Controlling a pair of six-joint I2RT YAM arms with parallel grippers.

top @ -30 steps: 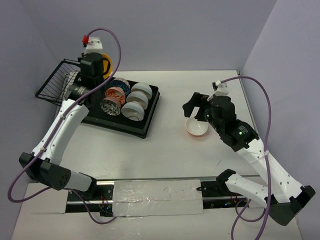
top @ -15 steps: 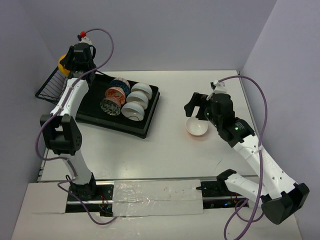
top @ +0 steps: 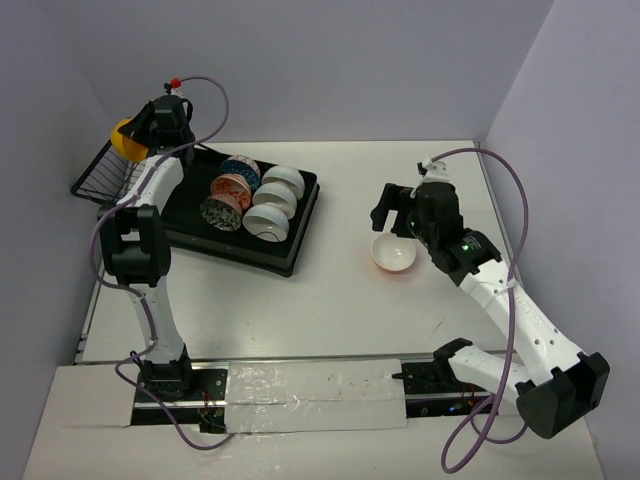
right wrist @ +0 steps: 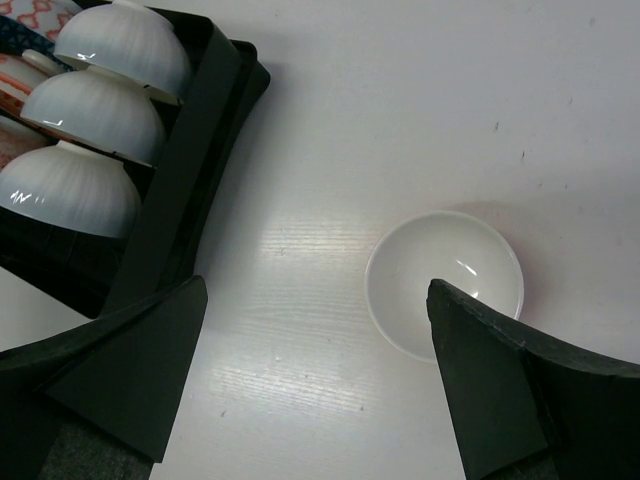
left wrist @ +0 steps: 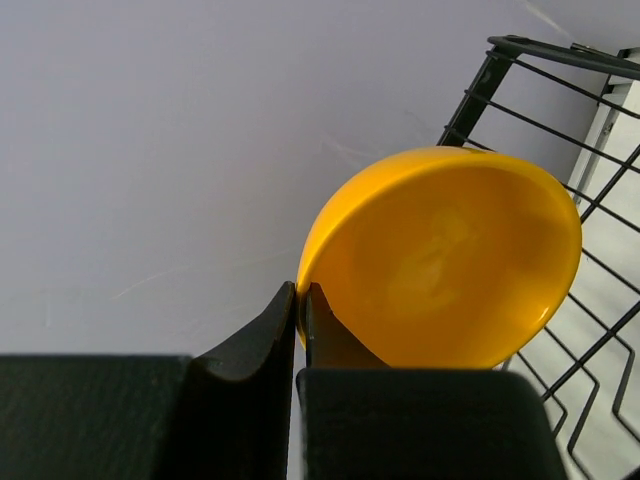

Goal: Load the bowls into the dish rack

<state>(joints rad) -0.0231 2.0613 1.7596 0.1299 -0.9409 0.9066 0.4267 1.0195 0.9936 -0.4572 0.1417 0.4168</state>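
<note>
The black dish rack (top: 301,216) sits at the back left with its wire basket (top: 97,173) at the left end. It holds a blue-patterned bowl (top: 240,167), a pink-patterned bowl (top: 230,188), a grey-patterned bowl (top: 217,213) and three white bowls (top: 266,221). My left gripper (top: 140,133) is shut on the rim of the yellow bowl (top: 123,141), held tilted over the basket; the left wrist view shows the grip (left wrist: 300,296) on the bowl (left wrist: 440,260). My right gripper (top: 392,216) is open above the orange bowl (top: 393,256), whose white inside (right wrist: 443,283) lies near the right finger.
The lilac back wall stands close behind the basket (left wrist: 540,130). The rack's right rim (right wrist: 195,160) and the white bowls (right wrist: 95,112) lie left of my right gripper (right wrist: 318,290). A black rail with white tape (top: 315,385) runs along the table's near edge.
My left arm has swung the yellow bowl left, from behind the rack's tray to over the wire basket. My right gripper has shifted slightly and stays open above the orange bowl.
</note>
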